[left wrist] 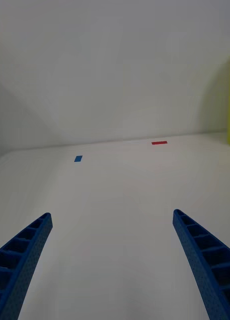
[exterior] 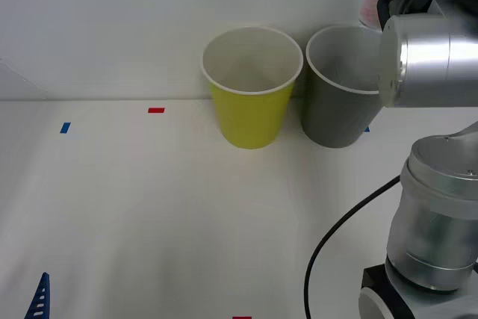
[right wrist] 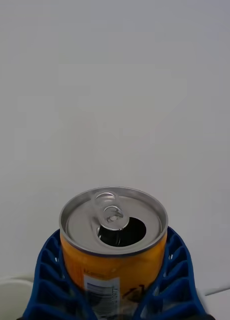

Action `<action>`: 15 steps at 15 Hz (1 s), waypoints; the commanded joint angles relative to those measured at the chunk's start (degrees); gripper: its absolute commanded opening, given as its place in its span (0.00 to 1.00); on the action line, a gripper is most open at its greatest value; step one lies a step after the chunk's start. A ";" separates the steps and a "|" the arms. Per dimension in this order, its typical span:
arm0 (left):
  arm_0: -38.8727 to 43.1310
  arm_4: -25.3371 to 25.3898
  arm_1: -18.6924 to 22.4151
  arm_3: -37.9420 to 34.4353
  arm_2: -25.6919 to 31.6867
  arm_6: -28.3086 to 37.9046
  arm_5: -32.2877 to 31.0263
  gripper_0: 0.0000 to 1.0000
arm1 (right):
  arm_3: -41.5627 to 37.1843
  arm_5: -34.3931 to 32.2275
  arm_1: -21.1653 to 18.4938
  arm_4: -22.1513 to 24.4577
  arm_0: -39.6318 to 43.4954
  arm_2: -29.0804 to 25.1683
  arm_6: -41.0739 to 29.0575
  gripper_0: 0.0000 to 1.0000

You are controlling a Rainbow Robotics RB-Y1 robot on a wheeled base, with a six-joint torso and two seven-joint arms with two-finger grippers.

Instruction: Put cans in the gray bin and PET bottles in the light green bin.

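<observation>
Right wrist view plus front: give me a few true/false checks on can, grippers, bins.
1. The right gripper is shut on the can. True.
2. The can's top is still sealed. False: the mouth is open, tab raised.
3. The light green bin stands to the robot's left of the gray bin. True.
4. The left gripper holds a bottle. False: its fingers are apart with nothing between them, above the table.
</observation>
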 commanded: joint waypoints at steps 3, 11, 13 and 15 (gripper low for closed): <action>0.00 0.00 0.00 0.00 0.00 0.00 0.00 0.82 | 9.83 -12.41 0.07 1.24 0.03 -6.97 1.38 0.00; 0.00 0.00 0.00 0.00 0.00 0.00 0.00 0.82 | 20.82 -23.66 0.07 0.36 0.03 -10.14 1.73 0.00; 0.00 0.00 0.00 0.00 0.00 0.00 0.00 0.82 | 21.96 -24.80 0.07 -1.92 0.03 -10.14 1.82 0.00; 0.00 0.00 0.00 0.00 0.00 0.00 0.00 0.82 | 22.14 -24.89 0.07 -2.98 0.03 -10.05 2.09 0.00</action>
